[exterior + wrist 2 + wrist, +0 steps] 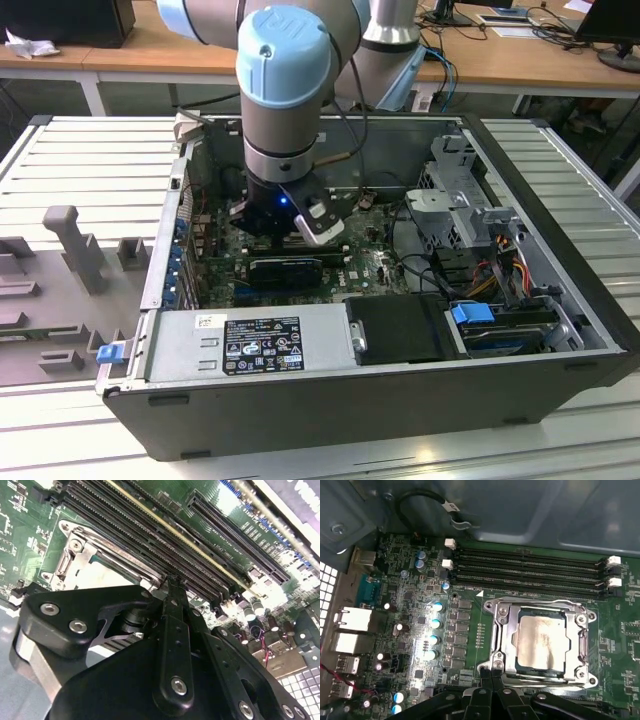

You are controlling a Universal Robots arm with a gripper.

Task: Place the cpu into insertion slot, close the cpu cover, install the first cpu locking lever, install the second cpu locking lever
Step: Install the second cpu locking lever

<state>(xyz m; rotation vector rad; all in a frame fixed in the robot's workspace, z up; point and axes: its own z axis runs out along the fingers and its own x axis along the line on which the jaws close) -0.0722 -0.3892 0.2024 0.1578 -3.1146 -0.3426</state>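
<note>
**A:** Where is the arm, and what is it holding?

**B:** In the exterior view the arm reaches down into an open computer case (560, 300). In the first wrist view the gripper (491, 672) has its fingertips pressed together with nothing between them, touching the near edge of the cpu cover (502, 625).

**A:** And the chip?

**B:** The cpu (541, 642), pale and metal-topped, lies flat in the insertion slot (516, 666), showing through the window of the steel cover, which lies down over it. The memory slots (525, 567) run just beyond the socket.

**A:** So which step is this?

**B:** I judge placing and covering done; the work looks to be at a locking lever by the cover's near edge. The lever itself I cannot make out. The move there calls for a steady push along that edge without scraping the board
</note>
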